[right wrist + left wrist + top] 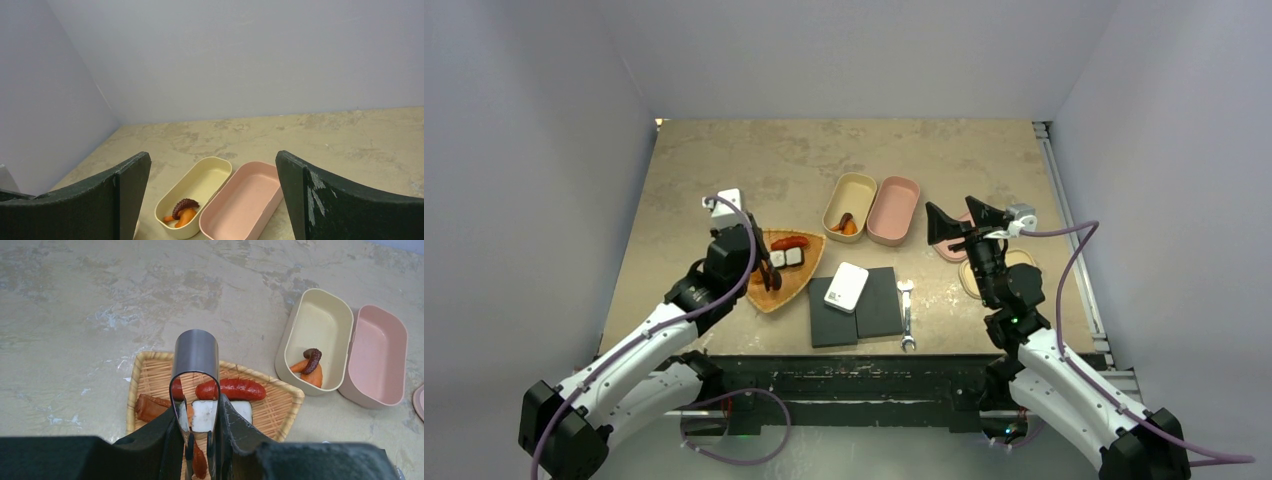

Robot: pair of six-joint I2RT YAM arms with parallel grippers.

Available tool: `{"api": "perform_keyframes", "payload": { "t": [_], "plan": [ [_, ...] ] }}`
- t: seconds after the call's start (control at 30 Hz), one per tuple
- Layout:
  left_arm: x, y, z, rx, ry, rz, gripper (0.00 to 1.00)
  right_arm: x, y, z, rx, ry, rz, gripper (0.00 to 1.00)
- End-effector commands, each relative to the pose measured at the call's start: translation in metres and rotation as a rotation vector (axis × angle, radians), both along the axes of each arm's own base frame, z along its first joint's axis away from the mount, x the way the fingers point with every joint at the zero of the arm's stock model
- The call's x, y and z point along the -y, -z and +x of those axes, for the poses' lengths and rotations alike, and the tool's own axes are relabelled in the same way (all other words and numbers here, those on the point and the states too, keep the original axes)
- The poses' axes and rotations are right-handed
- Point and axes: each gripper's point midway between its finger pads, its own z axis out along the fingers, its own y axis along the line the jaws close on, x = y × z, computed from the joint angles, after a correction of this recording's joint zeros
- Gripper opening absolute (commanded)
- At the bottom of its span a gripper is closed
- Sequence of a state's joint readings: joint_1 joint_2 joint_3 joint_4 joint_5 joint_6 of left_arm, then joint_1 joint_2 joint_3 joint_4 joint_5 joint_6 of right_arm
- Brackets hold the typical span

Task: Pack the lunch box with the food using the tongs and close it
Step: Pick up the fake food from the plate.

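My left gripper (199, 412) is shut on the tongs (196, 355), whose bent steel end sticks up toward the camera. It hovers over the woven tray (280, 410). The tong arms straddle a red-orange piece (199, 462); I cannot tell if they pinch it. Other food on the tray: a red sausage (235, 389), white rice rolls (205, 415) and a brown piece (150, 407). The cream lunch box (849, 207) holds orange pieces and a dark tentacle (313, 360); the pink box (894, 210) beside it has nothing in it. My right gripper (959, 222) hangs open, to the right of the boxes.
Two black pads (879, 305) with a white device (846, 287) on them lie at the near edge, a silver wrench (907, 315) beside them. A pink lid (951, 250) and a cream lid (969, 280) lie under the right arm. Walls enclose the table.
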State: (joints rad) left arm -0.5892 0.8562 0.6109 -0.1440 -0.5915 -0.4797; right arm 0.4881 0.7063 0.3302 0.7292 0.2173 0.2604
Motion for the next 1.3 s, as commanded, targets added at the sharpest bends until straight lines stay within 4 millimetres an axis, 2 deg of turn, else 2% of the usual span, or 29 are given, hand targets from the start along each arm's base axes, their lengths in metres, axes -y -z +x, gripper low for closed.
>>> {"api": "perform_keyframes", "payload": {
  "t": [0.0,0.57,0.67,0.83,1.07,1.27],
  "plan": [
    [-0.002,-0.007,0.009,0.049,-0.042,-0.031,0.19,0.0,-0.008,-0.002,0.039,-0.001,-0.002,0.99],
    [-0.01,0.018,0.009,-0.001,-0.075,0.039,0.22,-0.002,-0.005,-0.001,0.036,-0.008,-0.009,0.99],
    [-0.01,0.018,0.01,0.003,-0.077,0.046,0.15,-0.002,-0.005,-0.001,0.035,-0.007,-0.009,0.99],
    [-0.007,0.005,0.01,0.016,-0.053,0.04,0.01,-0.001,-0.003,0.0,0.03,-0.003,-0.012,0.99],
    [-0.01,-0.02,-0.001,0.027,-0.031,0.029,0.0,-0.001,-0.003,0.001,0.03,-0.001,-0.011,0.99],
    [-0.015,-0.03,-0.007,0.023,-0.035,0.036,0.0,-0.002,-0.003,0.001,0.03,-0.005,-0.011,0.99]
  ]
}}
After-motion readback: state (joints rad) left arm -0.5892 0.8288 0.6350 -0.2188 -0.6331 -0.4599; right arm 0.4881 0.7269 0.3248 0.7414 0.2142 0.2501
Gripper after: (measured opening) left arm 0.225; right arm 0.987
